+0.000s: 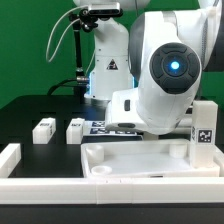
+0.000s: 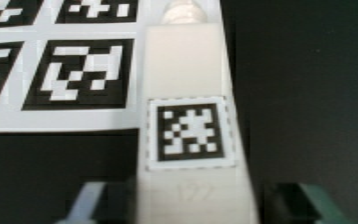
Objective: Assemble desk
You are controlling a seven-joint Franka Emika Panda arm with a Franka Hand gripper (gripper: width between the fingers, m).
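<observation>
In the wrist view a white square leg [image 2: 190,90] lies flat on the black table, its black-and-white tag [image 2: 190,130] facing up. My gripper [image 2: 197,204] straddles the near end of this leg, its jaws closing in on the two long sides. One grey fingertip [image 2: 98,202] shows at one side of the leg and the other at the opposite side. The exterior view has the desk's tabletop tray [image 1: 140,160] in front. Two legs [image 1: 43,130] [image 1: 75,129] lie flat, end-on, at that view's left, and a tagged leg [image 1: 203,125] stands upright at its right. There the arm's body hides the gripper.
The marker board [image 2: 60,65] lies right beside the straddled leg and shows under the arm [image 1: 104,128] in the exterior view. A low white rail [image 1: 10,155] borders the table at the exterior view's left. Black cables [image 1: 68,60] hang behind the robot base.
</observation>
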